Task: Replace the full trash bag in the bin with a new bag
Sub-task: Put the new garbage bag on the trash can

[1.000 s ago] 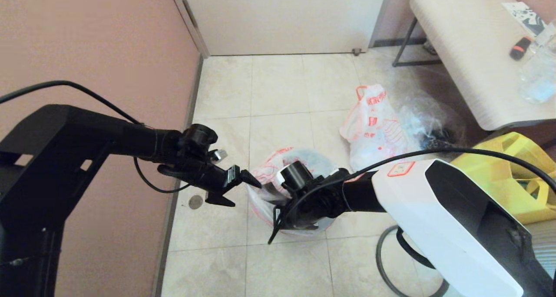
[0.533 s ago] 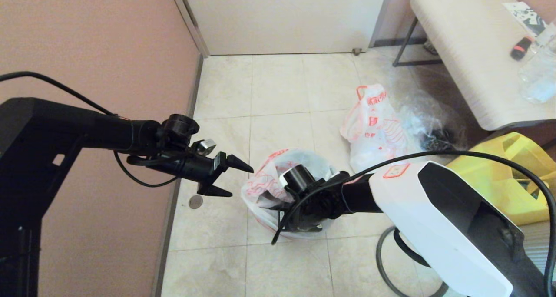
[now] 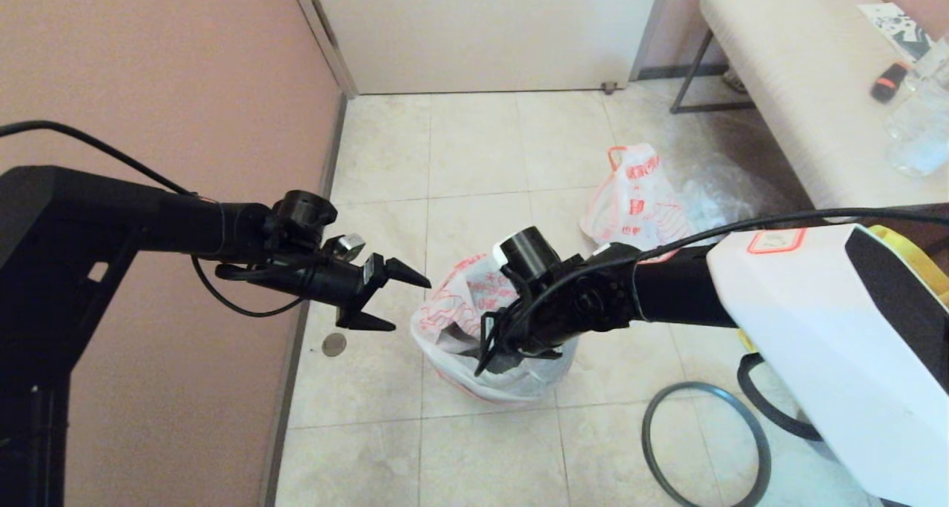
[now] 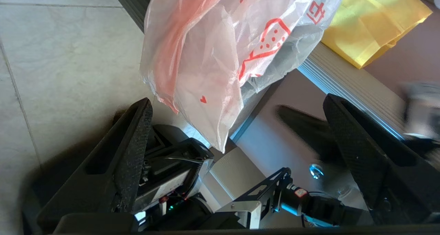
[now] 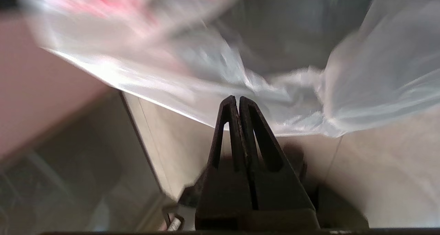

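The new bag, thin and white with a pink band and red print, is draped over the bin, which is hidden under it. My right gripper is shut on nothing over the bag's mouth, with the film passing behind the fingertips. My left gripper hangs open just left of the bag, nothing between its fingers; the bag hangs just beyond them. The full trash bag stands on the floor behind. The bin's grey ring lies on the tiles to the right.
A pink wall runs close along the left. A bench with a bottle stands at the back right, a clear bag with dark contents below it. A yellow tote sits at the right.
My right arm has risen, leaving the bag's mouth in place on the bin, and the grey ring now shows more fully on the floor. The left gripper drew back leftwards, then held still.
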